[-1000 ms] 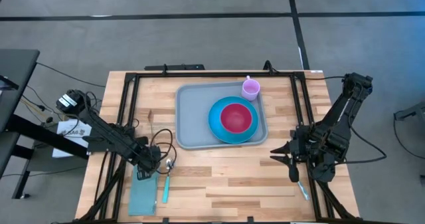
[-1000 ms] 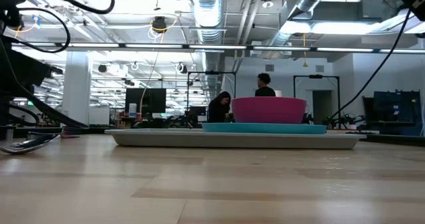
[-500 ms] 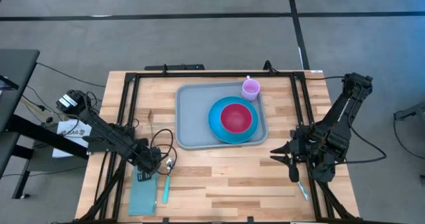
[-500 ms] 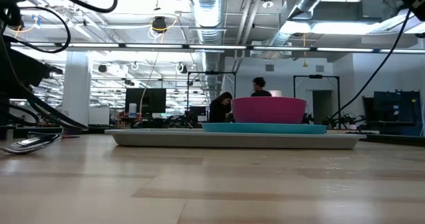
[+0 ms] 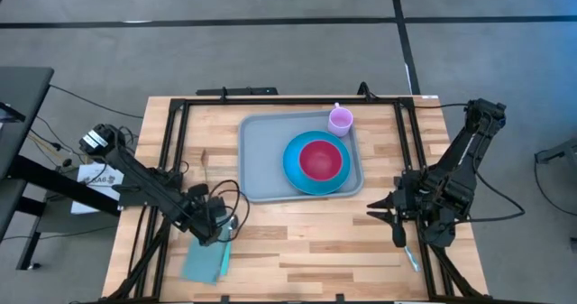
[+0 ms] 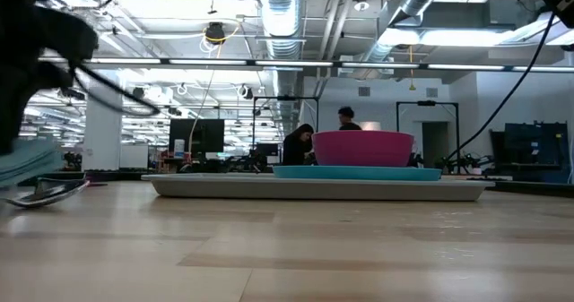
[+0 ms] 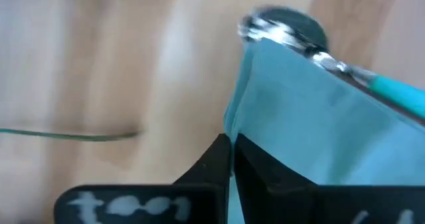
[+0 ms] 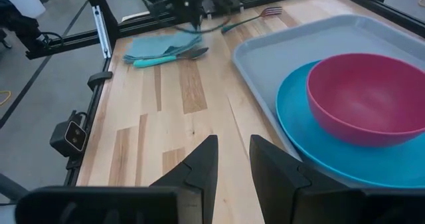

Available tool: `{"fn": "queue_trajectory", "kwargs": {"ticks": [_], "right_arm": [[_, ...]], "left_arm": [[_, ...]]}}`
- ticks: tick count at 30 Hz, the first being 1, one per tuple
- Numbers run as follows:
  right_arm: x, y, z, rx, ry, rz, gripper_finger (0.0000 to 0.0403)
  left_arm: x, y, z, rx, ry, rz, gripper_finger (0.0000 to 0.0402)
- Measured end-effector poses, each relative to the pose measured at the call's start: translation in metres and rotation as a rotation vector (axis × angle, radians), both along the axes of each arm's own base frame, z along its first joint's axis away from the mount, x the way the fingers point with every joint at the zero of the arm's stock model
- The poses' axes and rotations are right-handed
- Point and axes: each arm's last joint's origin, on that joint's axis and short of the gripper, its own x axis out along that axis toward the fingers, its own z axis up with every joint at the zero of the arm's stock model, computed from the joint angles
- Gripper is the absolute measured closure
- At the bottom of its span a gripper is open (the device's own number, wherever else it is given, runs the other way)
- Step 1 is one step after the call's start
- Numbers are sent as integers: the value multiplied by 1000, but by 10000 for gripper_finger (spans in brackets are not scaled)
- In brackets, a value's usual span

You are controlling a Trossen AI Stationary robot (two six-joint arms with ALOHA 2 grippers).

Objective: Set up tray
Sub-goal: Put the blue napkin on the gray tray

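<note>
The grey-blue tray (image 5: 261, 164) lies at the table's far middle. On it are a blue plate (image 5: 294, 170) holding a pink bowl (image 5: 320, 158), and a purple cup (image 5: 340, 119). At the near left my left gripper (image 5: 215, 226) is shut on a teal folded napkin (image 5: 202, 262), also seen in the left wrist view (image 7: 319, 124). A teal-handled spoon (image 5: 225, 248) lies beside the napkin. My right gripper (image 5: 382, 212) hovers open at the right, off the tray's near right corner, holding nothing. My left gripper pinches the napkin's far edge (image 7: 232, 125) between its two fingers, which slant down from the table's left. How many layers it holds, I cannot tell. The held end (image 6: 25, 157) is raised off the wood, and the rest (image 5: 200, 266) trails toward the near edge.
A fork (image 8: 251, 18) lies on the wood left of the tray. Black frame rails (image 5: 171, 151) run along the table's left, far and right sides. Bare wood (image 5: 315, 241) stretches between the tray and the near edge. People stand in the room behind (image 6: 296, 145).
My left gripper has shut on the napkin's far edge and shifted a little toward the table's right edge. The napkin's held end has come up off the table, and the napkin has turned askew. The spoon and my right arm have stayed put.
</note>
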Motion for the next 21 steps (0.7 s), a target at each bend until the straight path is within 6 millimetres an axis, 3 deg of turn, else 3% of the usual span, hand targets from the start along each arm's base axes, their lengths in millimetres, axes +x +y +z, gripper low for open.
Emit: {"fn": "queue_trajectory", "kwargs": {"ticks": [6,15,21], "right_arm": [[0,0,0,0,0,0,321],[0,0,0,0,0,0,321],[0,0,0,1,0,-1,321]], "left_arm": [[3,1,26,117,-5,4,401],[23,-3,69,344,-274,-75,401],[43,13,84,462,-345,-74,401]]}}
